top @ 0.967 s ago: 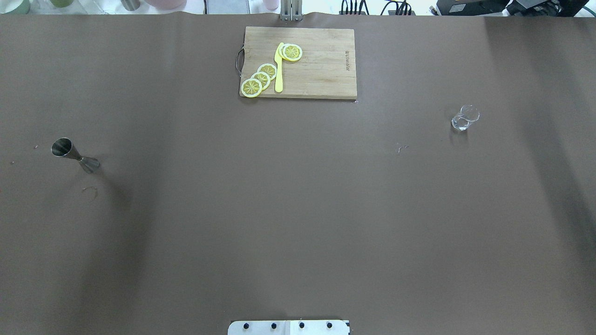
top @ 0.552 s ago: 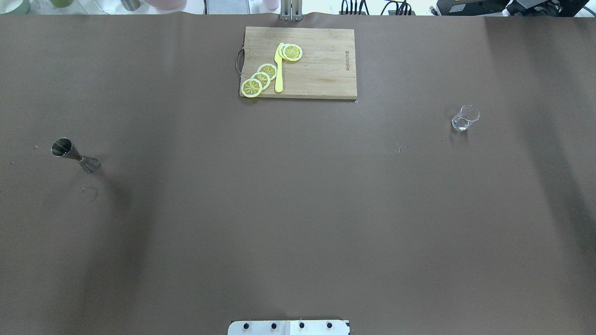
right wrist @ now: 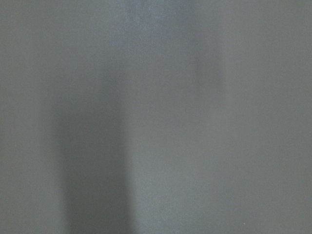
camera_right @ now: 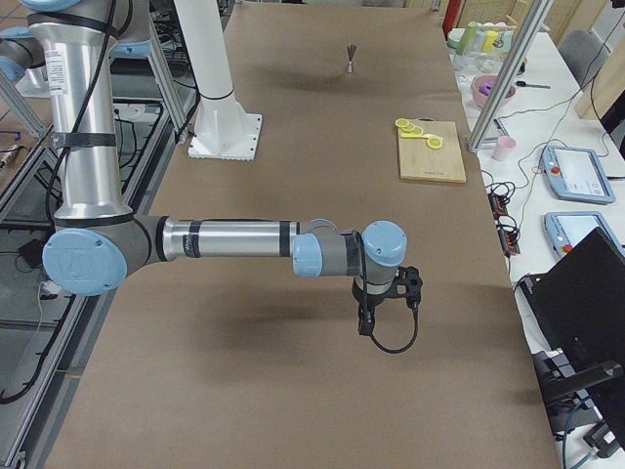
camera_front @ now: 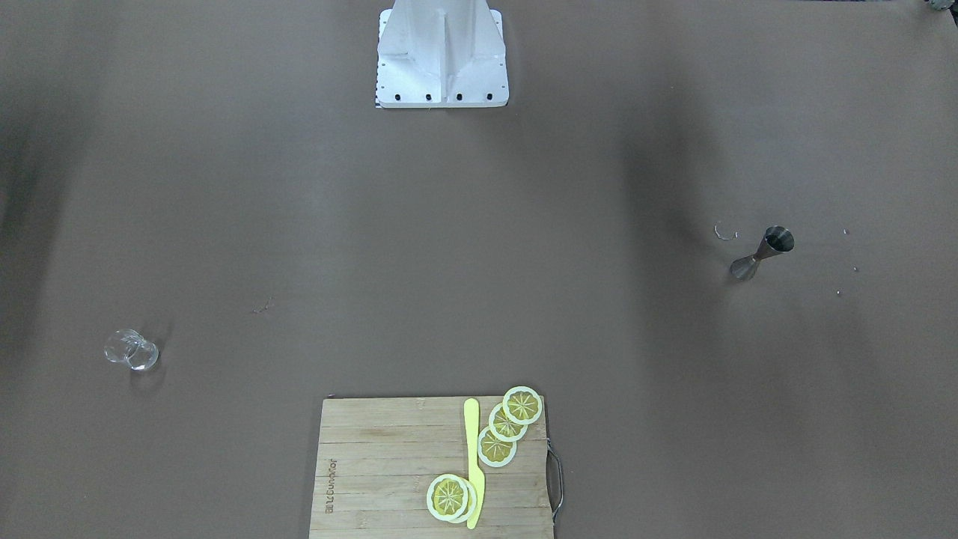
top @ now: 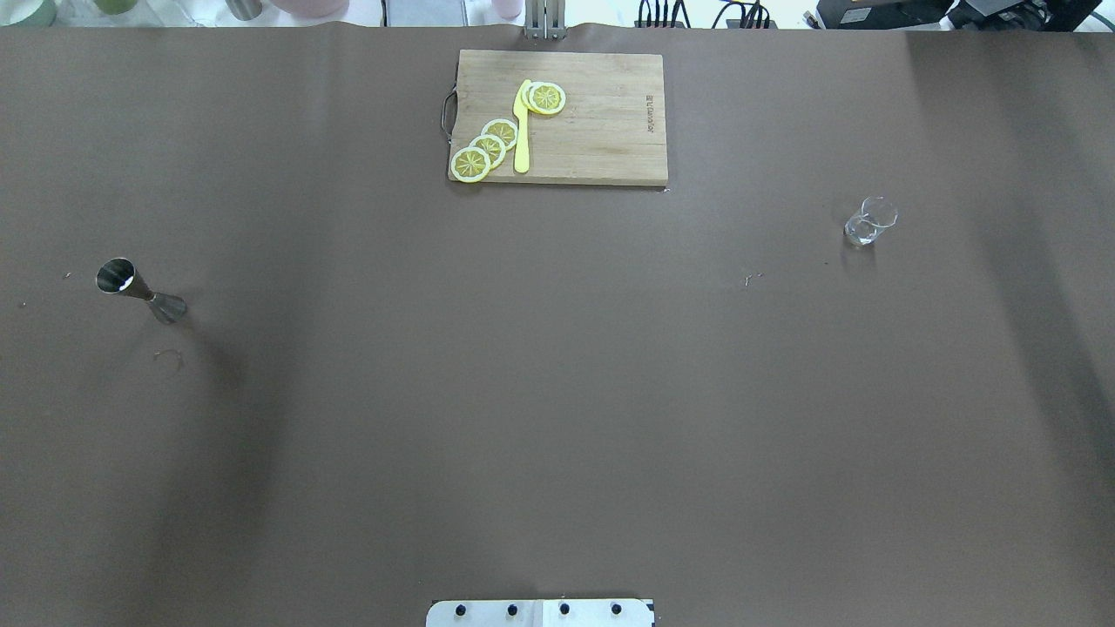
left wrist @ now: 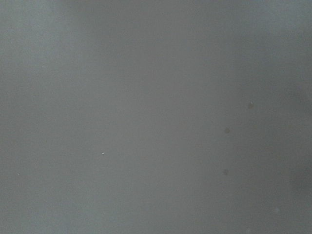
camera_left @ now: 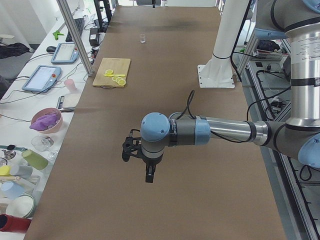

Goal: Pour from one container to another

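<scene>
Jigger (top: pixel 139 293) noted upright on table (top: pixel 557 392), robot's left side, nothing touching it; glass cup (top: pixel 868 220) noted upright, well apart, right side; cutting board (top: pixel 610 131) with lemon slices (top: pixel 485 149) at far edge; left gripper (camera_left: pixel 149 178), right gripper (camera_right: pixel 364 327) held above table, open or closed could not be told.

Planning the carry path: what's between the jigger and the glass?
Overhead view: only bare table from jigger to glass; the cutting board lies beyond that line.

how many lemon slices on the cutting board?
5. Three lemon slices overlap in a row on the handle side of the yellow knife on the cutting board. Two more are stacked on its other side; the lower is mostly covered.
</scene>
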You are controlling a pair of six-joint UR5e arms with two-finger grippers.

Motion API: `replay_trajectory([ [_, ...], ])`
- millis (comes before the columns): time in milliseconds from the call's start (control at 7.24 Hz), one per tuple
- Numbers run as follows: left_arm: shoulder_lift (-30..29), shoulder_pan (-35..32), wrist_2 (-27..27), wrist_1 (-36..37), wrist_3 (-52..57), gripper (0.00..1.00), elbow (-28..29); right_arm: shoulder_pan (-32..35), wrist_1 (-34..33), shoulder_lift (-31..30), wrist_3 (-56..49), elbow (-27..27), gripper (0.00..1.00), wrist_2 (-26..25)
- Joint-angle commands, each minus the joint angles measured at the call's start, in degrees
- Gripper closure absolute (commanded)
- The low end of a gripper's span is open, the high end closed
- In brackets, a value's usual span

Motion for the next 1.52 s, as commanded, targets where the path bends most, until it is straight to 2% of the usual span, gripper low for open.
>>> replay_trajectory([
  [0,0.1,0.0,0.0,0.0,0.0,0.02,0.0,0.0,0.1,0.0,0.1,0.0,0.0,-0.7],
  [1381,0.2,0.0,-0.2,-0.4,0.0,0.02,-0.1,0.1,0.3,0.4,0.1,1.2,0.0,-0.9],
])
